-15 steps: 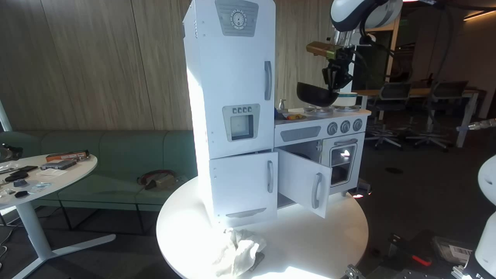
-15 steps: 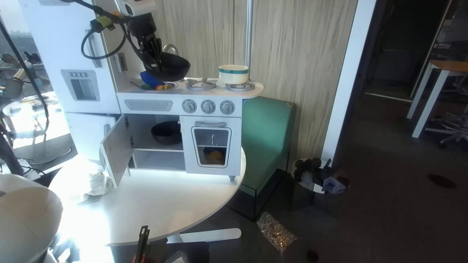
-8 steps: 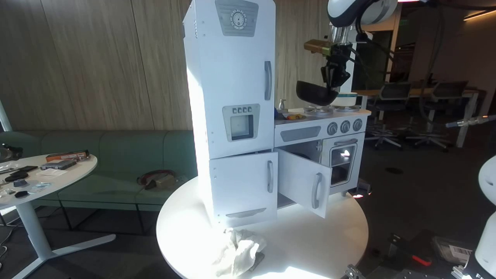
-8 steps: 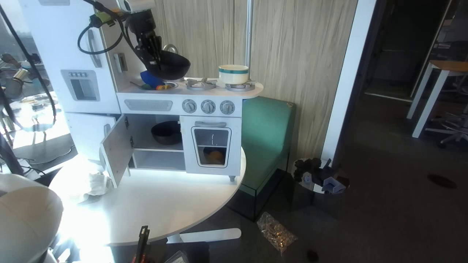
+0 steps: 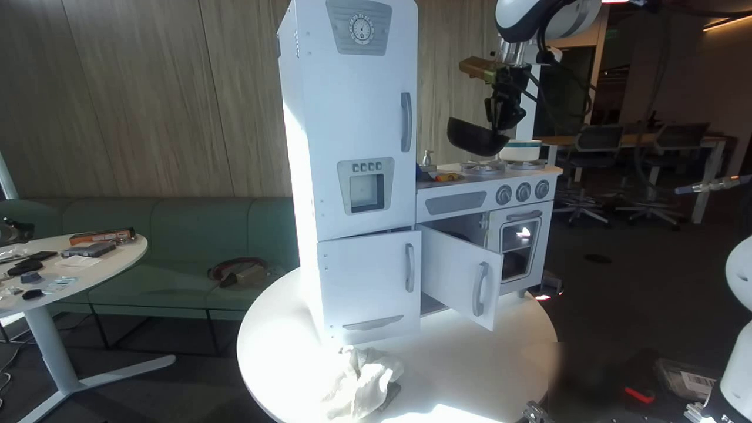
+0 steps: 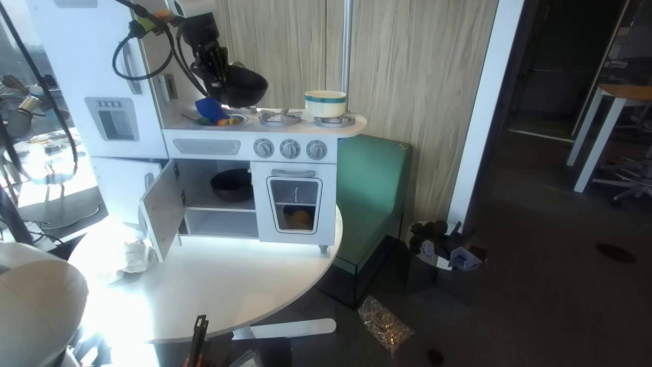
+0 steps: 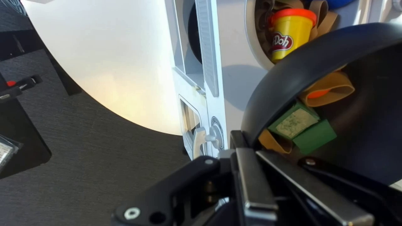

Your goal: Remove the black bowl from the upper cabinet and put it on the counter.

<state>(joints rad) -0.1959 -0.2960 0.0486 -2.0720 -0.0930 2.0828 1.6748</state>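
My gripper [image 5: 499,126] is shut on the rim of the black bowl [image 5: 473,139]. It holds the bowl tilted in the air above the counter [image 6: 298,129], the pale top of the stove unit. The gripper [image 6: 218,84] and bowl [image 6: 245,87] also show in an exterior view. In the wrist view the fingers [image 7: 248,142] pinch the edge of the bowl [image 7: 290,73]. A green box [image 7: 295,122] and orange-brown loops appear inside the bowl. The bowl's shadow lies on the counter [image 7: 237,47]. The upper cabinet [image 5: 358,111] has its white door shut; its inside is hidden.
A cream pot [image 6: 326,105] stands on the right burner. A yellow Play-Doh can [image 7: 292,34] and a blue item [image 6: 210,108] lie in the sink. The stove's lower door [image 6: 164,211] stands open, with another dark bowl [image 6: 232,186] inside. A white cloth [image 5: 364,385] lies on the round table.
My gripper has risen a little with the bowl. The bowl stays held. Nothing else of the scene has clearly moved.
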